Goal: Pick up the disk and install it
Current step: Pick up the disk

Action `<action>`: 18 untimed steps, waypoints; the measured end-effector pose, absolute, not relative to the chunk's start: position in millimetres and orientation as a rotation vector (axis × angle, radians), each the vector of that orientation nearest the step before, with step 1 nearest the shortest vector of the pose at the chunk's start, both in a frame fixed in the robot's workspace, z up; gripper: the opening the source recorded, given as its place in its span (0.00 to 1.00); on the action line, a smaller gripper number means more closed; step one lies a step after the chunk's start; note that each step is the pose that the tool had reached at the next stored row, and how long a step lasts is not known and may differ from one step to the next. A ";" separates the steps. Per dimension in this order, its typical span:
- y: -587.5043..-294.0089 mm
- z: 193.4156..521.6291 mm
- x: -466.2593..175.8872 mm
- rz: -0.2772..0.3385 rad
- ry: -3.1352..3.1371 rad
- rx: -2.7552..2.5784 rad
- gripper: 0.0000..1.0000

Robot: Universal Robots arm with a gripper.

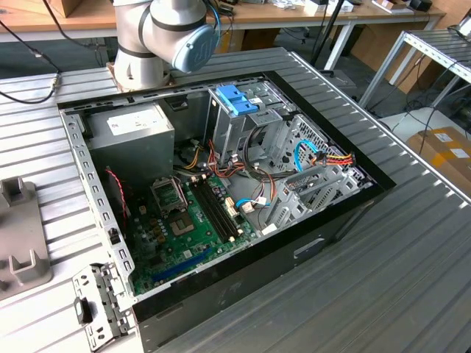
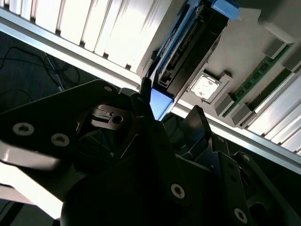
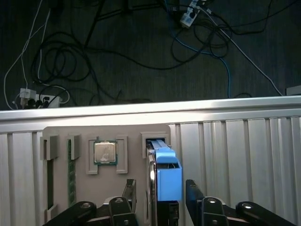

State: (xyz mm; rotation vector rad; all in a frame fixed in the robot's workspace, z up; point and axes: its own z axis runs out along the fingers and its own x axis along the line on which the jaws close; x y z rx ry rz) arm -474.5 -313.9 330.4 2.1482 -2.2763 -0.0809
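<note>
The disk (image 3: 168, 175) stands on edge in a slot of a grey holder plate (image 3: 134, 134). Its blue end tab faces the camera in the first wrist view. In the second wrist view the disk (image 2: 188, 52) shows a dark body in a light-blue frame. My gripper (image 3: 161, 195) straddles the tab end, with one black finger (image 3: 130, 193) on each side of it. A gap shows between that finger and the disk, so the gripper is open. In the second wrist view the gripper (image 2: 169, 110) sits right at the tab. The open computer case (image 1: 346, 213) lies on the table in the exterior view.
A processor chip (image 3: 105, 152) and a memory stick (image 3: 71, 174) rest in the same holder plate beside the disk. Inside the case an upright drive cage carries a blue bracket (image 1: 237, 99). The arm's base (image 1: 162, 37) stands behind the case. Cables lie on the floor past the table edge (image 3: 150, 110).
</note>
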 end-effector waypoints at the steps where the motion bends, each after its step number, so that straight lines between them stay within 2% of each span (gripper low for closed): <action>1: -313.5 329.4 -475.0 -0.081 -2.275 2.149 0.54; 14: -309.9 310.9 -479.0 -0.080 -2.220 2.204 0.54; 16: -309.9 291.2 -479.6 -0.080 -2.203 2.221 0.54; 17: -309.9 290.4 -479.6 -0.080 -2.203 2.221 0.38; 18: -309.9 290.0 -479.5 -0.080 -2.203 2.221 0.38</action>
